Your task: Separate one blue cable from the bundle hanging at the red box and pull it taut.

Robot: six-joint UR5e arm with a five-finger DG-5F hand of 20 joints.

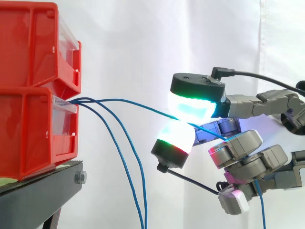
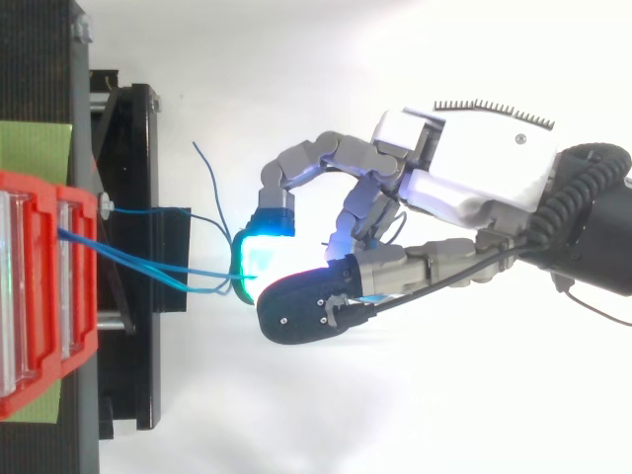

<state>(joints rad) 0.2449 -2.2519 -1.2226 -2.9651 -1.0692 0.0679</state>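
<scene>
Hand [image 2: 474, 173] seems clamped, glowing pads [image 1: 190, 106] pinching one blue cable [image 1: 128, 101], thin, limp and likely slippery, which runs from the pinch toward the red box [image 1: 33, 129] beyond, so keep that firm grip.

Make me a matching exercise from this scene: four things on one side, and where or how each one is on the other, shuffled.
1 hand
2 held blue cable
3 loose blue cables
4 red bins

A stacked on the black stand
B hanging down from the lower bin
C shut on a cable
D running from lower bin to hand

Pairs: 1-C, 2-D, 3-B, 4-A
</scene>
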